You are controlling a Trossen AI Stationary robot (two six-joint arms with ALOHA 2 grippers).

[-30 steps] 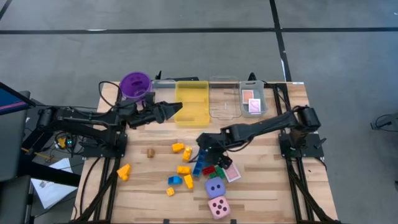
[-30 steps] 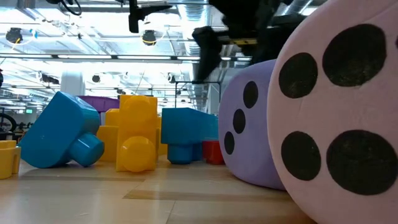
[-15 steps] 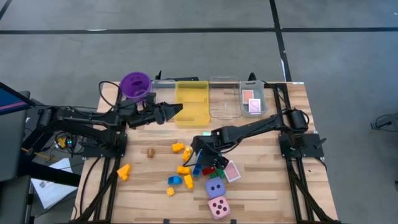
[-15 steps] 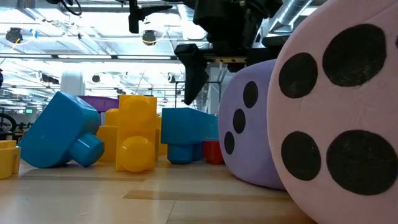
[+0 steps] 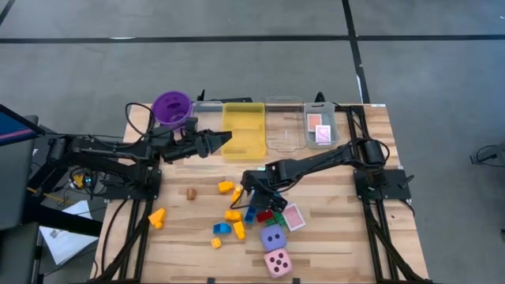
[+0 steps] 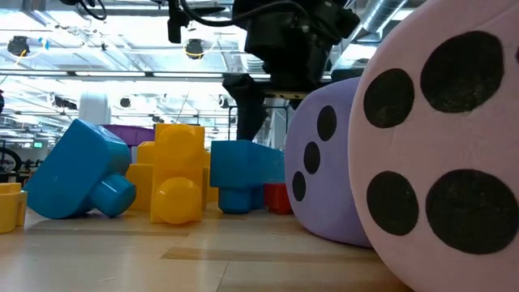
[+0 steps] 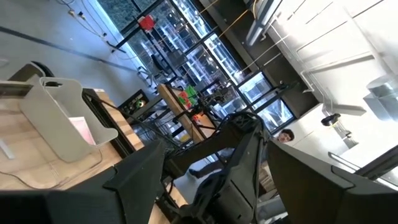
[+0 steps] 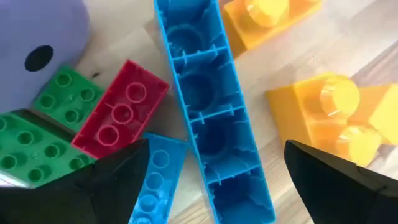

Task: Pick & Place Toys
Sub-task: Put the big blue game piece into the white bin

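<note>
Loose toys lie on the table's near middle: yellow bricks (image 5: 226, 187), a long blue brick (image 8: 211, 124) with its hollow underside up, a red brick (image 8: 121, 109), green bricks (image 8: 62, 99), a purple die (image 5: 273, 238), a pink die (image 5: 277, 263) and a pink-backed card (image 5: 293, 217). My right gripper (image 5: 249, 189) hangs open, slanting down over the pile. In its wrist view the right gripper (image 8: 217, 146) has one finger on either side of the long blue brick. My left gripper (image 5: 227, 139) stays open and level above the yellow tray's left edge.
Along the far edge stand a purple cup (image 5: 171, 107), a yellow tray (image 5: 243, 130), a clear tray (image 5: 282, 130) and a clear tray holding cards (image 5: 320, 131). A lone yellow brick (image 5: 157, 217) and a small brown piece (image 5: 190, 192) lie at the left.
My right gripper has moved toward the table's left edge and come down over the brick pile, sinking toward the long blue brick in the low view. The toys have stayed where they were.
</note>
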